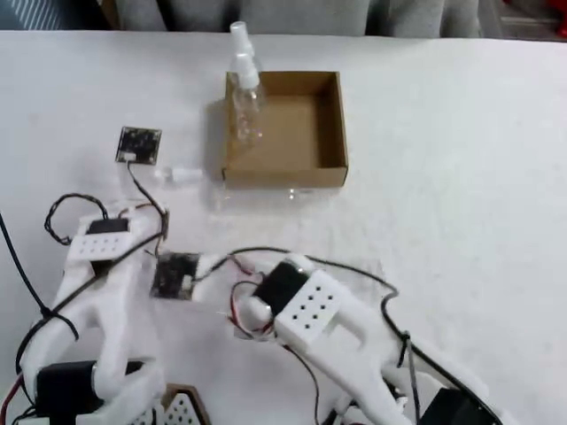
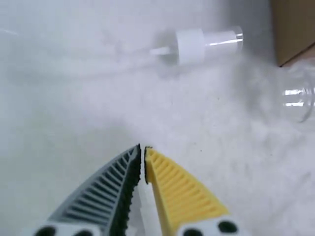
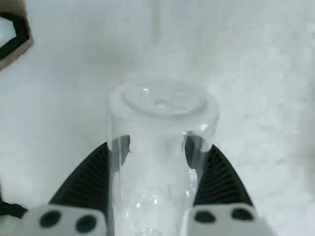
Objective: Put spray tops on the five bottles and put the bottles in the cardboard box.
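Right end effector [image 3: 157,162] clamped on a clear plastic bottle [image 3: 162,113]; left end effector [image 2: 142,150] closed, empty.
2 capped clear bottles are seen standing in the brown cardboard box [image 1: 283,177]; a white spray top [image 2: 197,45] is left on the white surface [image 1: 461,159]; 3 bottles are judged outstanding.

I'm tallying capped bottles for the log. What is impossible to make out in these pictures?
- Right wrist view: the held bottle runs off the frame edge behind the right end effector, so its neck, capped or not, is unseen.
- Left wrist view: a loose bottle beside the cardboard box is cut off by the frame edge, so its neck end is unseen.
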